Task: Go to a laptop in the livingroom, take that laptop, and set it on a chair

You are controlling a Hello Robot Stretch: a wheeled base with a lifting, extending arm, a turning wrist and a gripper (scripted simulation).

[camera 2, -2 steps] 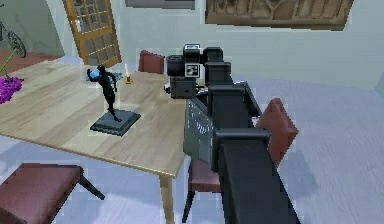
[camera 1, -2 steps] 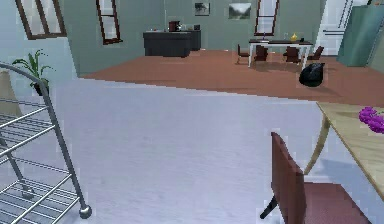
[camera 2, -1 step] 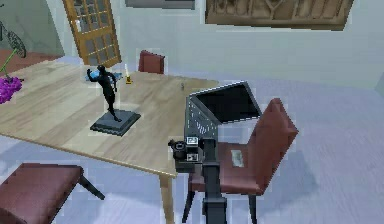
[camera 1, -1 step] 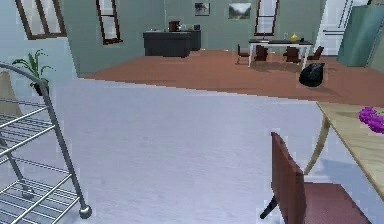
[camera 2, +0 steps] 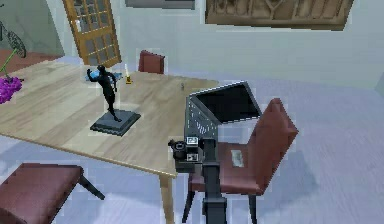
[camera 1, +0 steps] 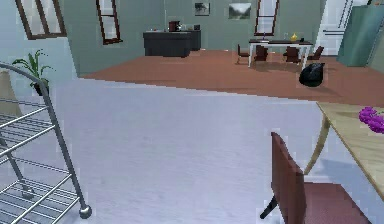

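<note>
Open dark laptop (camera 2: 226,104) over red chair (camera 2: 262,150)

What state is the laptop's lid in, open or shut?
Open: the laptop has its dark screen raised at an angle from its base, by the red chair.

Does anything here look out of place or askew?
The open laptop looks odd: it is tilted by the corner of the wooden table, above the seat of the red chair, near the gripper. The gripper holds it.
</note>
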